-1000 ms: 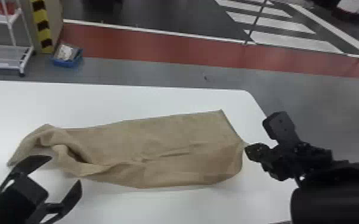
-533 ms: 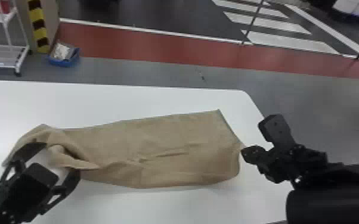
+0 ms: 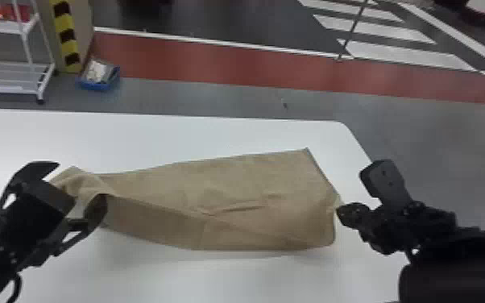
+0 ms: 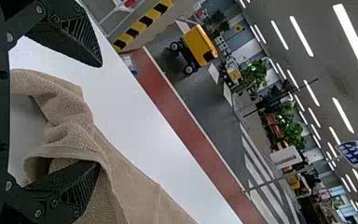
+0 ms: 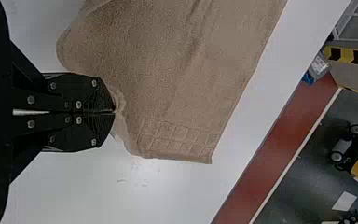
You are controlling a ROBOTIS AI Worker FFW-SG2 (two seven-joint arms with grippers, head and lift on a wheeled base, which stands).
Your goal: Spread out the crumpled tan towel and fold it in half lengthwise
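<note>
The tan towel (image 3: pixel 253 181) lies across the desk (image 3: pixel 173 133), longways with the far edge, its flatter end near the far right corner. The other end, toward the left, is bunched and twisted, with a loose fold. The left claw (image 3: pixel 79 181) is spread wide around that bunched cloth, one finger against the fold. The right claw (image 3: pixel 339 211) is pinched closed on the towel's right end. Beyond the desk's far edge, a blue bin (image 3: pixel 92 85) sits on the floor.
</note>
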